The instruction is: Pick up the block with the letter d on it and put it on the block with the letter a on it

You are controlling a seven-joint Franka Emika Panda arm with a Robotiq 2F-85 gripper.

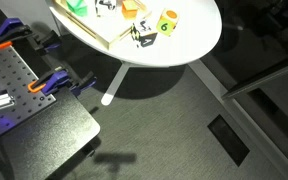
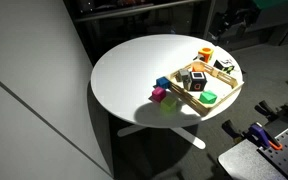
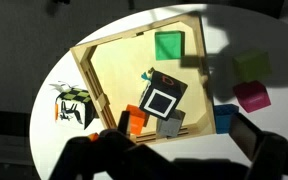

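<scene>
A cube with a white face, dark border and dark marking lies tilted in the wooden tray; its letter cannot be read. It also shows in an exterior view. An orange cube and a grey cube touch its near side. My gripper hangs above the tray's near edge, open and empty, with a finger on either side of these cubes. A white block with black marks sits outside the tray. I cannot tell which block bears the letter a.
A green block lies in the tray's far part. Blue, magenta and yellow-green cubes stand on the round white table beside the tray. A clamp-covered bench stands below the table.
</scene>
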